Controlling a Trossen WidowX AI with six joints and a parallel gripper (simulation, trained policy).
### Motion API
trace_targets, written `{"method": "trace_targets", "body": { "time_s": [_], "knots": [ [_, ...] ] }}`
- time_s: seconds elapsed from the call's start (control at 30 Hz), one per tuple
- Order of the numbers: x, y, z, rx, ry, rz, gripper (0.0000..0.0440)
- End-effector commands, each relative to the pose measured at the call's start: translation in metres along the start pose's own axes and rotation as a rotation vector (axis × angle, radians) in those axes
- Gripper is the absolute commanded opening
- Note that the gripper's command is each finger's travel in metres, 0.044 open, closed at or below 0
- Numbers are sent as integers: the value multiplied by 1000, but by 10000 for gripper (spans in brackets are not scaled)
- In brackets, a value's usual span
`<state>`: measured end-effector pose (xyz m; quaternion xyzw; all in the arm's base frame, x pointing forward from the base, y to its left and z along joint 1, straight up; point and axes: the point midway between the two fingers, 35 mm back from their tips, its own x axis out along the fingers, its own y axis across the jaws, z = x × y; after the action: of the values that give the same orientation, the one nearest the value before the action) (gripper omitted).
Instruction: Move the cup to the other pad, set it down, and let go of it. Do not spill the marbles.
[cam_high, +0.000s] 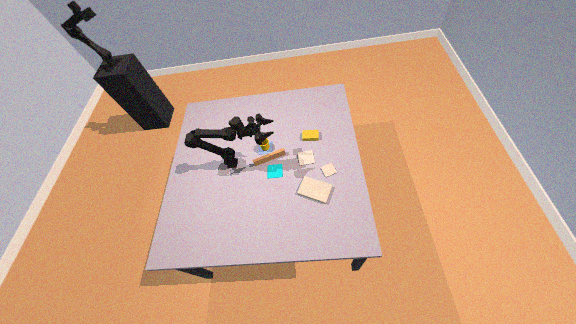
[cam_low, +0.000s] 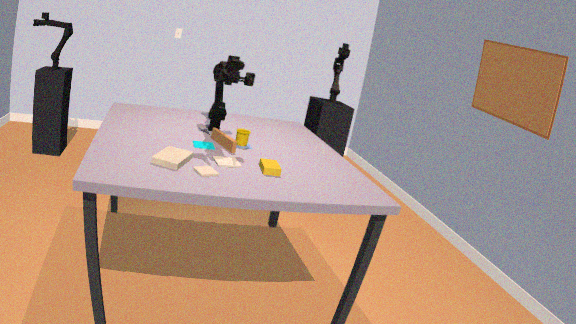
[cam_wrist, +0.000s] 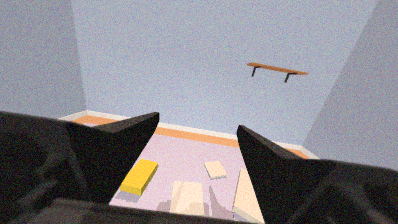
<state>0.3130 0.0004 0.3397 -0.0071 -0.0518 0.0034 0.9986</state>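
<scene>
The yellow cup (cam_high: 265, 145) (cam_low: 243, 138) stands upright on the pale blue pad (cam_low: 247, 147), to the right of the wooden bar seen from the exterior view. Marbles inside cannot be made out. The other pad, a cyan square (cam_high: 275, 172) (cam_low: 203, 145), lies flat on the far side of the bar from the cup, with nothing on it. My gripper (cam_high: 272, 127) (cam_wrist: 199, 122) is wide open and empty. It hangs high above the table, pointing level outward, and is not touching the cup. The cup is out of the wrist view.
A brown wooden bar (cam_high: 269, 157) (cam_low: 223, 140) stands between the two pads. A yellow block (cam_high: 310, 135) (cam_low: 270, 167) (cam_wrist: 140, 176) lies farther out. Two thin cream tiles (cam_high: 306, 158) (cam_high: 328, 170) and a thicker cream slab (cam_high: 315, 189) (cam_low: 172, 157) lie beyond the cyan pad.
</scene>
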Motion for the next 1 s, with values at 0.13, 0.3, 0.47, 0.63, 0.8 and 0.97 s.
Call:
{"method": "trace_targets", "body": {
  "time_s": [0.13,0.3,0.47,0.63,0.8,0.97],
  "knots": [
    [-2,2,2,12,12,11,269],
    [-4,5,2,33,38,21,137],
    [-5,8,1,68,76,29,44],
    [-5,13,3,119,114,45,121],
    [-5,18,7,175,147,61,194],
    [-5,24,9,234,192,75,186]
  ]
}}
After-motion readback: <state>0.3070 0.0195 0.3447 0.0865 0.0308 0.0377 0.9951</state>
